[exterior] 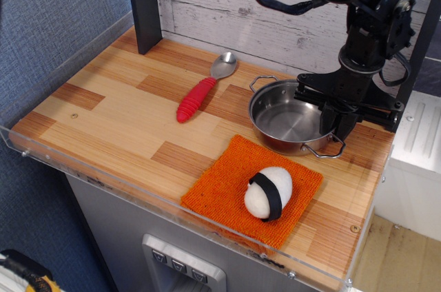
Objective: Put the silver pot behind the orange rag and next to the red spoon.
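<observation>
The silver pot (284, 117) stands low on the wooden table, just behind the orange rag (219, 190) and to the right of the red spoon (197, 97). Whether its base touches the table I cannot tell. My gripper (337, 121) comes down from above at the pot's right rim and is shut on that rim. One wire loop handle points back left and one points front right. The spoon lies diagonally with its silver bowl toward the back wall. The rag lies flat at the front right.
A white rice ball with a black band (269, 193) sits on the rag. A black post (145, 4) stands at the back left. A clear plastic lip (124, 180) runs along the table's front and left edges. A white plank wall is behind.
</observation>
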You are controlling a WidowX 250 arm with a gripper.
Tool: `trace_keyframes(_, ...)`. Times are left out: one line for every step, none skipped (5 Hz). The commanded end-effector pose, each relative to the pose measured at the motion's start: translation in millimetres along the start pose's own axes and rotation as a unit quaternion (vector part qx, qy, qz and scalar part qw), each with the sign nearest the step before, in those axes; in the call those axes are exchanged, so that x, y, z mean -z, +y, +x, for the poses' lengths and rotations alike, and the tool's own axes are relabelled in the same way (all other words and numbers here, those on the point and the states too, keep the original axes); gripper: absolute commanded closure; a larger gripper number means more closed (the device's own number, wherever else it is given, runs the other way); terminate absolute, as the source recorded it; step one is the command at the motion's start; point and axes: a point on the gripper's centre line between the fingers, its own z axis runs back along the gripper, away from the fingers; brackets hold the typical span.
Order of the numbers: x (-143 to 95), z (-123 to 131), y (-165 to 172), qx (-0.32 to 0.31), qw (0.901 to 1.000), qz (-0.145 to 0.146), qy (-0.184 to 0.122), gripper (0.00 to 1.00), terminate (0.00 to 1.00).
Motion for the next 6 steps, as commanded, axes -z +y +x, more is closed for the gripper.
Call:
trace_keyframes(-53, 3, 5, -0.045, 0.9943, -0.056, -0.078, 0.00, 0.00)
trace_keyframes(-95, 6, 21, -0.086, 0.9853, -0.086, -0.120, 0.00, 0.00)
trace_keyframes(-135, -3, 36, -0.100, 0.9797, -0.093, -0.146, 0.00, 0.00)
trace_keyframes(-164, -32, 51, -0.099, 0.9823, -0.111, -0.114, 0.00, 0.00)
trace_keyframes(-167, -61, 54, -0.067, 0.9864, -0.127, -0.079, 0.00, 0.00)
trace_keyframes(-163, -92, 62, -0.020, 0.9939, -0.102, -0.038, 0.00, 0.00)
